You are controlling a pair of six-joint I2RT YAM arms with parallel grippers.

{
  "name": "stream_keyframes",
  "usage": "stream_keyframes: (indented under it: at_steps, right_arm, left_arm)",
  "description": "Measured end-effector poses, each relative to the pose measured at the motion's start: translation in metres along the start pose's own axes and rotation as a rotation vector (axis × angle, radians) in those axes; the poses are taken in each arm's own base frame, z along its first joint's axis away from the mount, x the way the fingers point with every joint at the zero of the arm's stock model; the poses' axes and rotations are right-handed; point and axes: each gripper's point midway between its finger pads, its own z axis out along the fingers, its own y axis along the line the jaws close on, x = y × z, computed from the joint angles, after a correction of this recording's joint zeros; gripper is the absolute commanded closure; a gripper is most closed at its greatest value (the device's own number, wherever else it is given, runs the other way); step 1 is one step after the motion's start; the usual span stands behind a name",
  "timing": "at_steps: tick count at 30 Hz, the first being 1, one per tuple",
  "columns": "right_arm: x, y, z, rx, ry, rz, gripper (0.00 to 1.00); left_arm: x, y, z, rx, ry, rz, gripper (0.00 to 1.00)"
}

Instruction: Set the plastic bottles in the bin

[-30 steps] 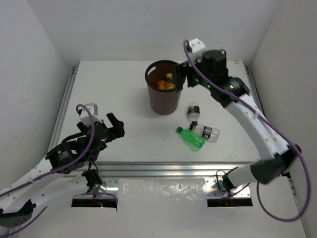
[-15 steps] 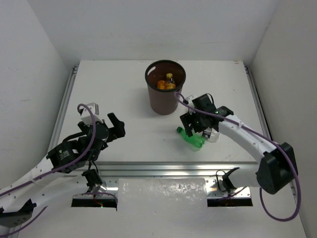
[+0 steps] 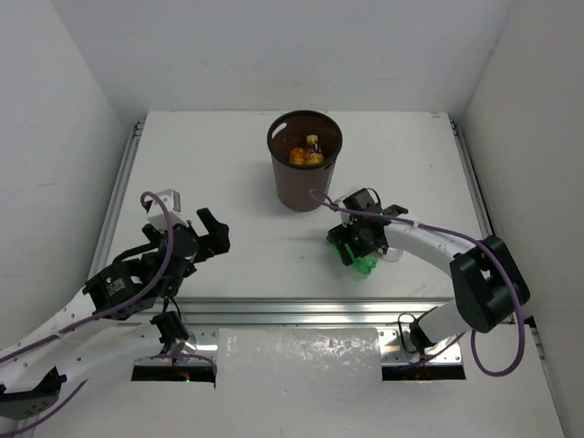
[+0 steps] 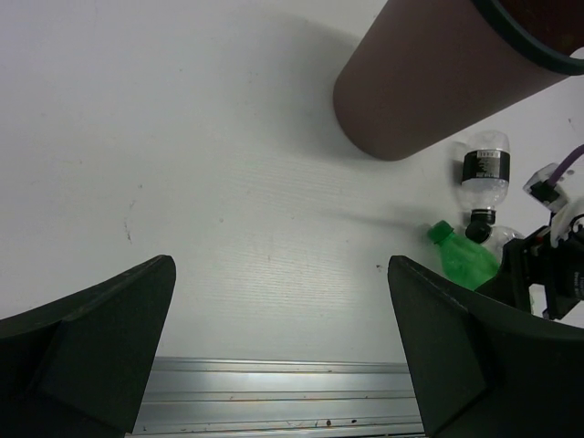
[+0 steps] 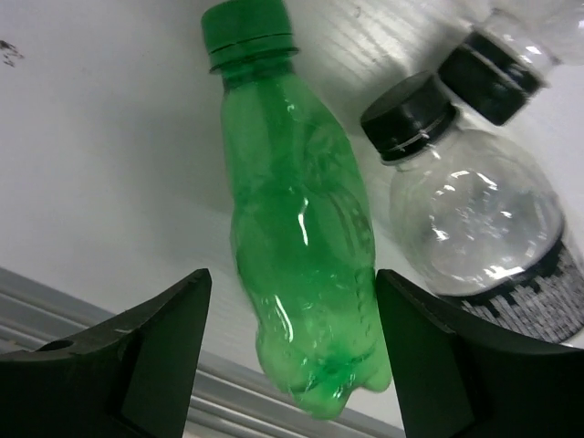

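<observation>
A green bottle (image 5: 301, 237) lies on the white table between the fingers of my right gripper (image 5: 290, 306). The right finger touches its side and a narrow gap shows at the left finger, so the gripper is still open. From above, the right gripper (image 3: 359, 245) is low over the green bottle (image 3: 366, 265), in front of the bin (image 3: 304, 187). The brown bin holds orange bottles (image 3: 306, 155). Two clear bottles with black caps (image 5: 465, 210) (image 5: 506, 55) lie just beside the green one. My left gripper (image 3: 212, 233) hangs open and empty at the left.
The metal rail (image 3: 274, 310) runs along the table's near edge, close below the green bottle. White walls close in the table at the back and on both sides. In the left wrist view the bin (image 4: 420, 91) stands far right, with a clear bottle (image 4: 482, 169) beside it.
My right arm swung from the bin's rim down to the table and settled over the green bottle, its jaws narrowing around it. The left arm stayed put.
</observation>
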Motion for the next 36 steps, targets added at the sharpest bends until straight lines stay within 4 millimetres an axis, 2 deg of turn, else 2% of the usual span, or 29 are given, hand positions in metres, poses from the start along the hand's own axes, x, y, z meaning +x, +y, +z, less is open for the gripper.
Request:
stream_keyframes:
  at_steps: [3,4,5,6,9,13,16,19,21,24,26,28,31,33,36]
  right_arm:
    - [0.008,0.005,0.011,0.005,0.025,-0.025,0.34]
    - [0.010,0.007,0.015,0.010,0.031,-0.039,0.43]
    - [0.011,0.013,0.019,0.011,0.037,-0.064,0.48]
    - [0.009,0.017,0.021,0.023,0.030,-0.088,0.58]
    - [0.001,0.038,0.022,0.015,-0.012,-0.154,0.65]
    - [-0.002,0.077,0.014,-0.064,-0.071,-0.218,0.65]
    - [-0.020,0.104,-0.016,-0.188,-0.194,-0.210,0.66]
    - [-0.057,0.127,-0.072,-0.325,-0.413,-0.197,0.66]
    - [-0.092,0.136,-0.118,-0.371,-0.561,-0.205,0.66]
    - [-0.143,0.134,-0.167,-0.352,-0.720,-0.208,0.67]
    - [-0.179,0.121,-0.191,-0.311,-0.798,-0.189,0.67]
    - [-0.217,0.098,-0.203,-0.253,-0.848,-0.155,0.66]
    - [-0.260,0.064,-0.204,-0.169,-0.860,-0.118,0.65]
    - [-0.283,0.044,-0.196,-0.129,-0.842,-0.101,0.64]
    - [-0.305,0.021,-0.181,-0.092,-0.812,-0.079,0.60]
  left_arm:
    - [0.000,-0.001,0.001,-0.001,0.001,0.001,0.00]
    - [0.001,-0.001,0.001,-0.001,0.002,0.003,0.00]
    - [0.001,-0.001,0.001,-0.001,0.004,0.004,0.00]
    - [0.001,-0.001,0.001,-0.002,0.005,0.006,0.00]
    - [0.002,-0.001,0.002,-0.003,0.008,0.012,0.00]
    - [0.003,-0.001,0.002,-0.006,0.009,0.020,0.00]
    - [0.003,-0.001,0.003,-0.006,0.010,0.022,0.00]
    - [0.003,-0.001,0.003,-0.006,0.010,0.022,0.00]
    - [0.002,-0.001,0.002,-0.005,0.009,0.020,0.00]
    - [0.001,-0.001,0.001,0.001,0.003,0.013,0.00]
    - [0.000,0.000,0.000,0.004,0.000,0.007,0.00]
    - [-0.001,0.000,-0.001,0.005,-0.002,0.006,0.00]
    - [0.000,0.000,0.000,0.004,0.000,0.007,0.00]
    - [0.000,0.000,0.000,0.004,0.000,0.008,0.00]
    - [0.001,0.000,0.000,0.002,0.003,0.011,0.00]
